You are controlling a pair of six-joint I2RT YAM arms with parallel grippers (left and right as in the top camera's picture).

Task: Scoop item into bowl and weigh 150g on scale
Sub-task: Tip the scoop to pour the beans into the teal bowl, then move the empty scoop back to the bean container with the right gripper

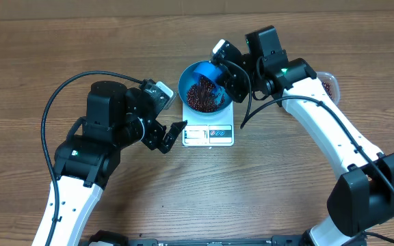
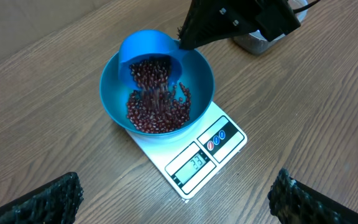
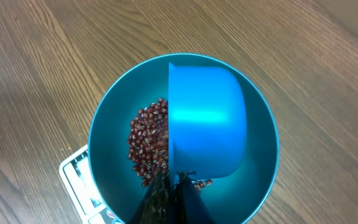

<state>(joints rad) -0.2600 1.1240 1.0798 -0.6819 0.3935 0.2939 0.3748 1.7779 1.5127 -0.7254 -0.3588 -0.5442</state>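
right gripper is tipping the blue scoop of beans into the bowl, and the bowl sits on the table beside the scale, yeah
Not quite: the bowl sits on the scale, not beside it, as the left wrist view shows. The right gripper is indeed tipping the blue scoop of beans into the bowl.

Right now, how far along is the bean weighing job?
Done: the bowl sits on the scale with beans in it. In hand: the right pincer tips the blue scoop over the bowl, beans spilling out. Left: the display seems to read 33, well short of 150, so more scoops are likely needed.
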